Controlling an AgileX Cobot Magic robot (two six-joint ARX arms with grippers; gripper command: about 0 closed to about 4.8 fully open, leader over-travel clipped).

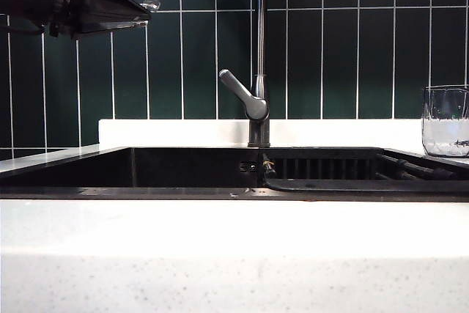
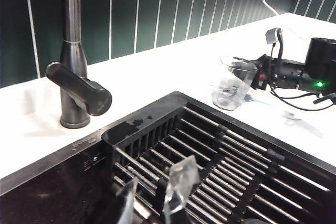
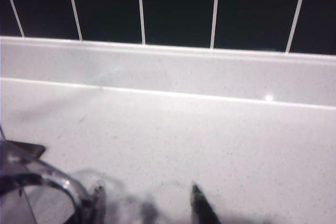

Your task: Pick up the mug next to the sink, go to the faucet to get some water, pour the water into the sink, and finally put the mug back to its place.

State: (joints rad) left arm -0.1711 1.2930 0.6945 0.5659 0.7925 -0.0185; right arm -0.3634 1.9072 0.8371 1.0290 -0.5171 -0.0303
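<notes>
A: Where is the right end effector (image 2: 247,80) now?

B: In the left wrist view it sits level at the glass mug (image 2: 230,88), its fingers reaching the rim. Its own camera shows one dark fingertip (image 3: 202,208) just beside the mug's rim. The fingers look apart, and they do not pinch the wall yet.

A: And the mug itself?

B: It stands upright on the white surface (image 1: 234,254), just beside the ribbed end of the black sink (image 2: 220,156) and well apart from the faucet (image 1: 256,100). It appears empty.

A: How should it handle?

B: Likely stiff, smooth and slippery, and breakable if knocked over. The faceted wall just below the rim seems the best place to take hold.

A: The left end effector (image 2: 157,198)?

B: It hangs high on the sink's open-basin side, its clear fingers near each other with a narrow gap, holding nothing. In the exterior view its arm is raised at upper left.
</notes>
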